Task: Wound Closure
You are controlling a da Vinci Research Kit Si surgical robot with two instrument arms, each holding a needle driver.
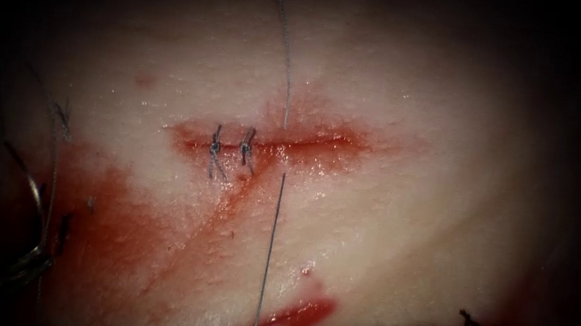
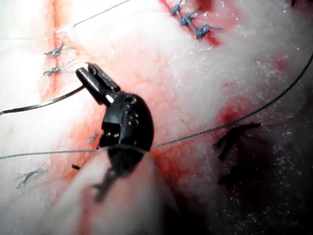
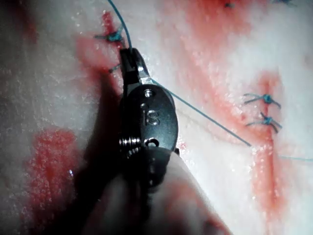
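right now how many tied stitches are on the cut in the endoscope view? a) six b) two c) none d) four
b: two knotted stitches cross the left part of the cut, while the thread passes through just to their right.

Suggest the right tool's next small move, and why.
Probably pull the thread taut: the right tool holds it in shut jaws, and it crosses the cut beside two knotted stitches, not yet tied. What the left tool holds, and the needle: cannot tell.

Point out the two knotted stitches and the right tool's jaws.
left stitch (image 1: 214,148), endoscope view, its knot on the cut
right stitch (image 1: 246,146), endoscope view, its knot
right tool (image 3: 131,55), right wrist view, jaw tips
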